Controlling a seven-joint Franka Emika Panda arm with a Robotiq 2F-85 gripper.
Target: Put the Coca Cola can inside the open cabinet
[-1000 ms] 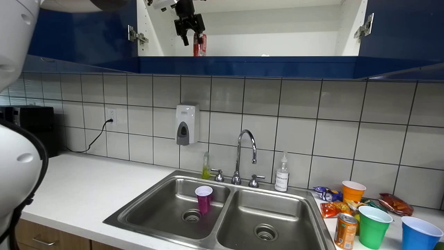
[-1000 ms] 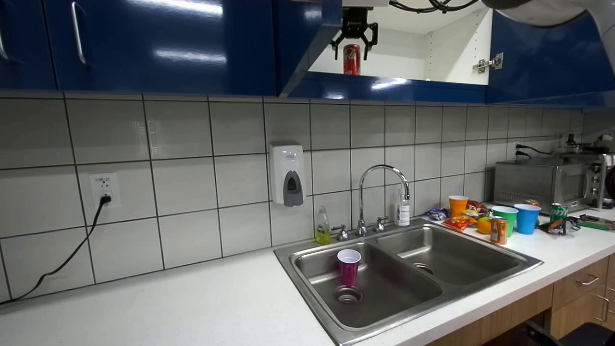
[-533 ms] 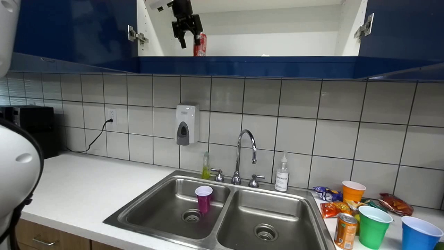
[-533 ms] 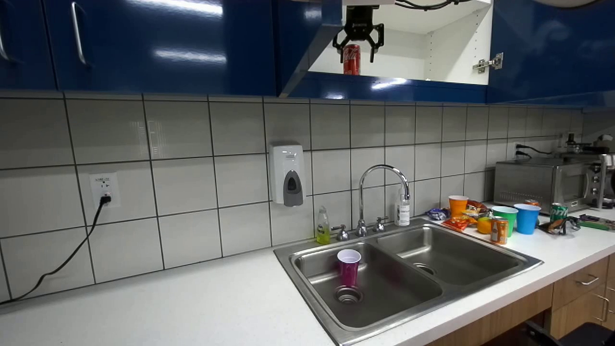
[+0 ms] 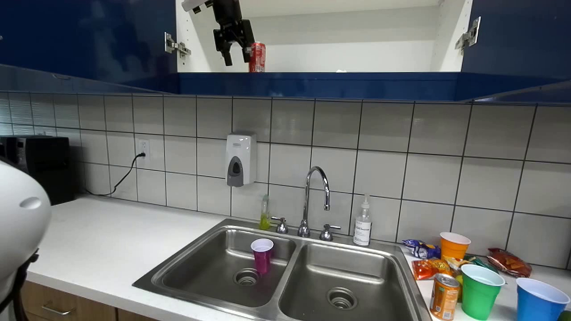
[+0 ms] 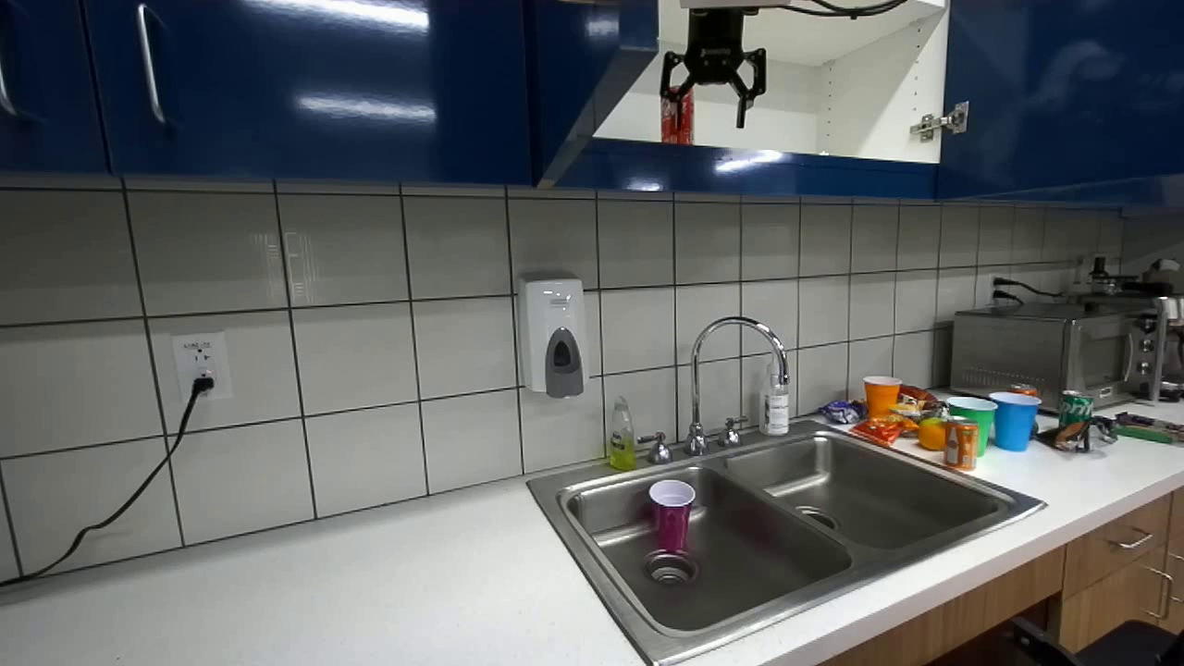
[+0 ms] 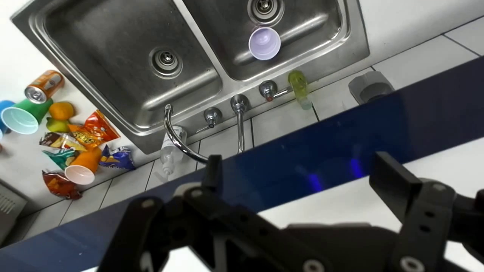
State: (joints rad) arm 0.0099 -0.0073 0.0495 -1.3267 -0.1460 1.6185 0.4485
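The red Coca Cola can (image 5: 257,58) stands upright inside the open cabinet (image 5: 319,84), near its front edge. It also shows in an exterior view (image 6: 678,132), where one finger partly covers it. The cabinet's blue bottom edge (image 6: 768,174) and pale interior show in both exterior views. My gripper (image 5: 237,62) is open and empty, beside the can and in front of the shelf; it also shows in an exterior view (image 6: 710,120). In the wrist view, the gripper (image 7: 302,162) has its fingers wide apart over the blue edge (image 7: 280,179); the can is out of that view.
Open cabinet doors (image 5: 98,44) flank the opening, with metal hinges at its sides. Below are the sink (image 5: 214,296) with a purple cup (image 5: 262,256), a faucet (image 5: 308,200) and a wall soap dispenser (image 5: 241,159). An orange can (image 5: 444,296), coloured cups and snack bags stand beside the sink.
The open gripper has moved off the can, back and sideways; the can that showed between the fingers is now beside them. The can has not moved. The arm has drawn back.
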